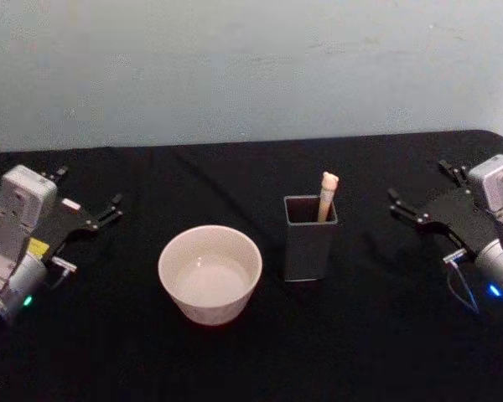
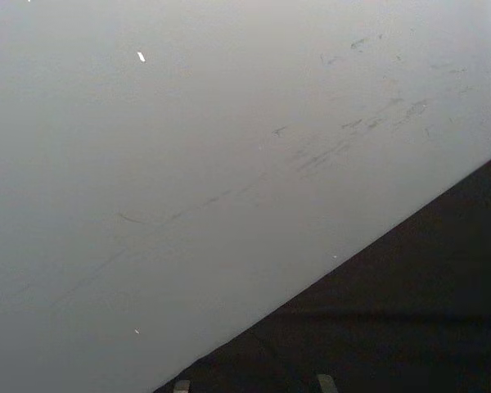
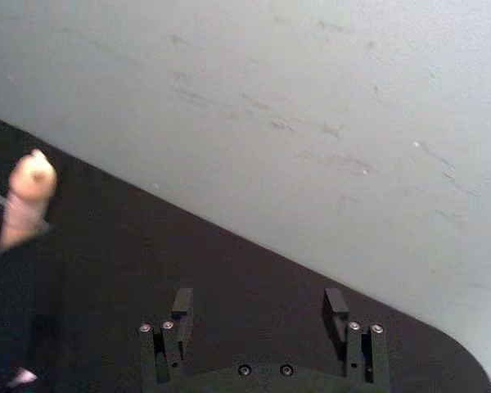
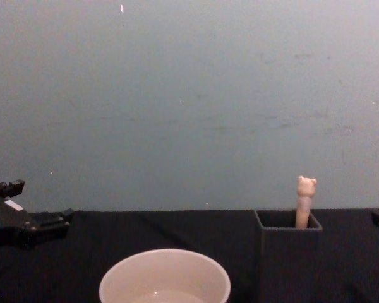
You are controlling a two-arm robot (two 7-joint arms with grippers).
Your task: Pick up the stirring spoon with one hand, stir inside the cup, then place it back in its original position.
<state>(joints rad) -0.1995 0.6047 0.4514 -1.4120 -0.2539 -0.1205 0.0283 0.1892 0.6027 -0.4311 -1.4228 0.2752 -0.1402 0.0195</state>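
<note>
- Step: pick-up not begun; stirring spoon stands in dark holder, right of centre, head view.
- The cup sits left of holder, apart.
- At right edge, right gripper spread, empty; at left edge, left gripper same.
- Next, prob.: right gripper to handle top, pinch, lift straight.

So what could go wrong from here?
1. Only the top of the stirring spoon sticks out of the narrow dark holder; the open right gripper could miss it or tip the holder.
2. The cup stands close beside the holder, so a swinging spoon may hit its rim.
The left gripper is parked far left, open.
</note>
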